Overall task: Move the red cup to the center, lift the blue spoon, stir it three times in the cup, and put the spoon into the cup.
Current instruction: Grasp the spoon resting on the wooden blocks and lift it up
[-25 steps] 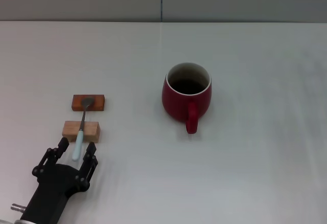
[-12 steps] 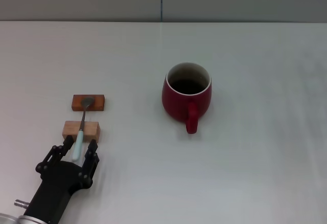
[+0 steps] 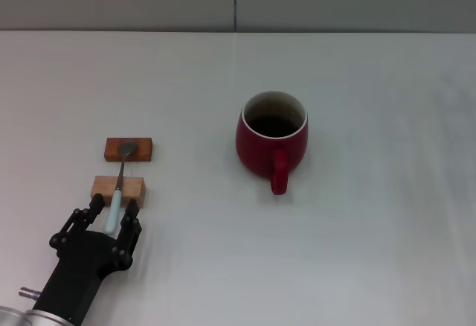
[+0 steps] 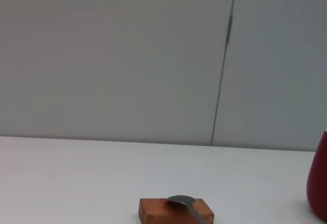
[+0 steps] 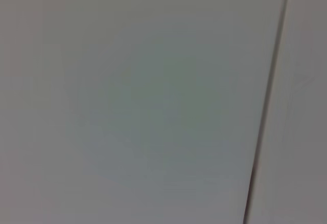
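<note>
Two wooden blocks carry the blue spoon (image 3: 117, 187) at the left side of the white table (image 3: 372, 251); its dark grey bowl lies on the darker block (image 3: 129, 149), which is farther from the robot, and its pale blue handle crosses the lighter block (image 3: 118, 190) and ends toward the robot. The left gripper (image 3: 111, 213) is at the near end of this handle; its jaws stand apart, one black finger (image 3: 94, 208) on each side of the handle tip; I cannot tell if a finger touches the handle. Compared with one second ago, the gripper has moved forward toward the lighter block, so the handle end is now a little deeper between the fingers; since half a second ago it moved only a little, and its fingers are now just beside the near edge of the lighter block. The spoon and both blocks lie as before. The red cup (image 3: 272, 141) stands upright near the middle of the table, well apart from the spoon, with its loop handle pointing toward the robot; it has not shifted. In the left wrist view the darker block with the spoon bowl on it is seen low, and an edge of the cup at the side. The right gripper is not seen in any view; the right wrist camera shows only a grey wall (image 5: 127, 101).
</note>
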`<state>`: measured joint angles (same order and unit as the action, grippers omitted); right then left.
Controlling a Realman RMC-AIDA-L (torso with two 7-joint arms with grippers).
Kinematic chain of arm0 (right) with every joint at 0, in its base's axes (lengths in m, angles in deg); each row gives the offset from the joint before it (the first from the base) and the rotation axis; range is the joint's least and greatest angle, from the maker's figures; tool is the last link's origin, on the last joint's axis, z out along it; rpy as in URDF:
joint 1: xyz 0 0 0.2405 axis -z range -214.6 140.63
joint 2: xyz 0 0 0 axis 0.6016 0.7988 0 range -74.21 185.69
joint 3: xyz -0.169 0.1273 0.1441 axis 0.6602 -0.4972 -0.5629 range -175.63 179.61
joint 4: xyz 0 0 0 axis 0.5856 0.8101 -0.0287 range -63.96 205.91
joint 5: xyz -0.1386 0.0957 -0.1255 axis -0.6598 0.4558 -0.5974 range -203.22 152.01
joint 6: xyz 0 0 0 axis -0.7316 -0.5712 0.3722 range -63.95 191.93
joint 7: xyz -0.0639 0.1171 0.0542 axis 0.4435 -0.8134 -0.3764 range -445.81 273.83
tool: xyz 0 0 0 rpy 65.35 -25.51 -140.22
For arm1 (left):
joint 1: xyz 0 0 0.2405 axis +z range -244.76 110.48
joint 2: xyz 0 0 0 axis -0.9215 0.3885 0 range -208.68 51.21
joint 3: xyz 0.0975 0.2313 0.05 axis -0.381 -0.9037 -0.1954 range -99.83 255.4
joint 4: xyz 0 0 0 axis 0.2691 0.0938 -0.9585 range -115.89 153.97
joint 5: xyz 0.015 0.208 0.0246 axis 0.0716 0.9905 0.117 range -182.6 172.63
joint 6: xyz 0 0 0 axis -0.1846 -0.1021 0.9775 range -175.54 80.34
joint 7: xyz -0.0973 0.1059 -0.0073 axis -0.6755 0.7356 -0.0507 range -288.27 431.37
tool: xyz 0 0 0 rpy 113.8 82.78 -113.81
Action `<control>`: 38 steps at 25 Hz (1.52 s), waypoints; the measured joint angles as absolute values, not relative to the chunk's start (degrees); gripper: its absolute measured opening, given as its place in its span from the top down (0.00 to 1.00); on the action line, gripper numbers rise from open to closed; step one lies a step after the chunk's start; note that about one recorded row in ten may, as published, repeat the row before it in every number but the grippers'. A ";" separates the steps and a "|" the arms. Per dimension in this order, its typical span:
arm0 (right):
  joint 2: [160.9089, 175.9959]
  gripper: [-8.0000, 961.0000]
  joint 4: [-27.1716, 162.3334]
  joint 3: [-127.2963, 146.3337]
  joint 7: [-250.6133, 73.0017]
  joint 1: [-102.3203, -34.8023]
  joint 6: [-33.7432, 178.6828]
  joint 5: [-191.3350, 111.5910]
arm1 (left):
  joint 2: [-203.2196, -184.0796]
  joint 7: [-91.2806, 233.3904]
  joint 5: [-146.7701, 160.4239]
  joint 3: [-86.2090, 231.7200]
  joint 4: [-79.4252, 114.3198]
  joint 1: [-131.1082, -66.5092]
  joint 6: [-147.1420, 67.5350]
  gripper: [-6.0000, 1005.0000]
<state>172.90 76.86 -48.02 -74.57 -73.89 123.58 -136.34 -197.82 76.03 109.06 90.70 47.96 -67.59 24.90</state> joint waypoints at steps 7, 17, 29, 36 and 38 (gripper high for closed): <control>172.90 0.95 76.83 -48.02 -74.57 -73.90 123.61 -136.34 | -197.83 76.06 108.54 90.73 47.95 -67.75 24.90 0.49; 172.90 0.95 76.77 -48.02 -74.57 -73.90 123.67 -136.34 | -197.83 76.11 108.47 90.70 47.86 -67.74 24.90 0.52; 172.90 0.95 76.67 -48.02 -74.57 -73.79 124.13 -136.34 | -197.82 76.13 108.41 90.70 47.86 -67.82 23.88 0.54; 172.90 0.95 76.57 -48.02 -74.57 -73.72 124.27 -136.34 | -197.82 76.12 108.39 90.71 47.96 -67.96 23.85 0.55; 172.90 0.95 76.52 -48.02 -74.57 -73.72 124.28 -136.34 | -197.82 76.12 108.39 90.71 47.96 -68.05 23.86 0.58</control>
<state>172.90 76.52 -48.02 -74.57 -73.72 124.28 -136.34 -197.82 76.12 108.39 90.71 47.96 -68.05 23.86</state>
